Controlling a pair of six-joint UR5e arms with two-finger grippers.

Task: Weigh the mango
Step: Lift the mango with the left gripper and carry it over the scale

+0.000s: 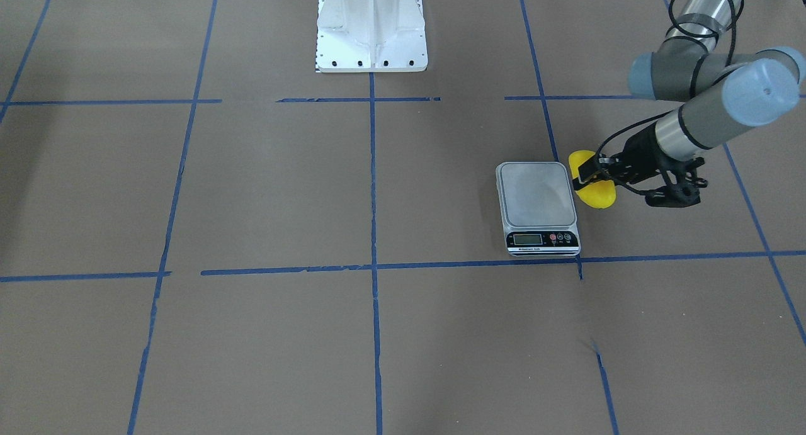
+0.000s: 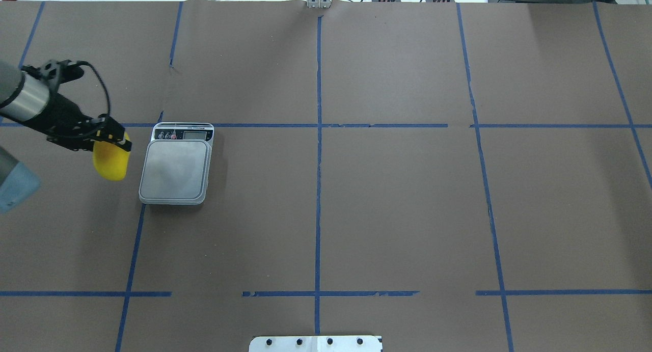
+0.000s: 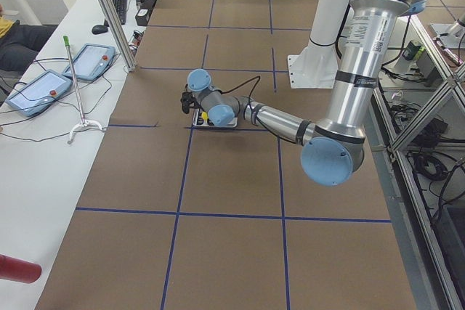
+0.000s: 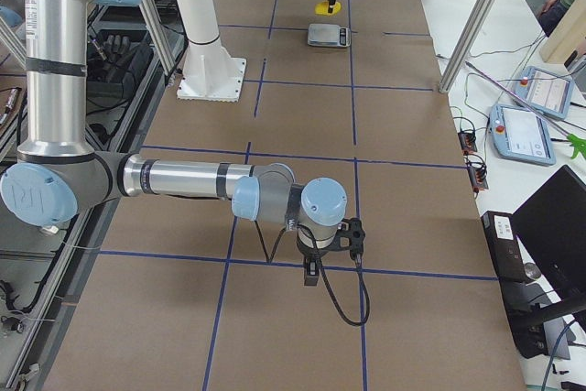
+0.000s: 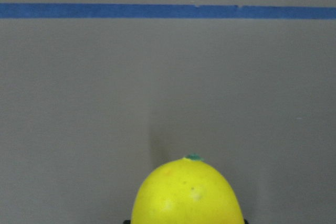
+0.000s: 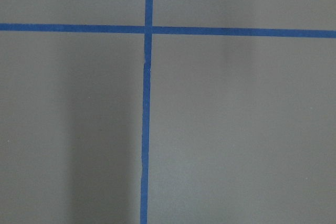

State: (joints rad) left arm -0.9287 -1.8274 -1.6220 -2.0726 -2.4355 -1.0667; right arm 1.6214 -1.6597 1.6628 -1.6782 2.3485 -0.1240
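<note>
The yellow mango (image 1: 595, 196) is beside the scale (image 1: 537, 196), on the side away from the table's middle. My left gripper (image 1: 588, 174) is shut across the mango's middle. In the overhead view the mango (image 2: 109, 163) hangs from the left gripper (image 2: 115, 137), just left of the scale (image 2: 175, 168). The scale's platform is bare and its display faces away from the robot. The left wrist view shows the mango's tip (image 5: 186, 195) over brown table. The mango does not touch the table. My right gripper (image 4: 311, 267) points down over bare table far from the scale; I cannot tell its state.
The robot's white base (image 1: 371, 26) stands at the table's edge. Blue tape lines (image 2: 318, 189) divide the brown table into squares. Teach pendants (image 4: 531, 125) and cables lie on the side bench.
</note>
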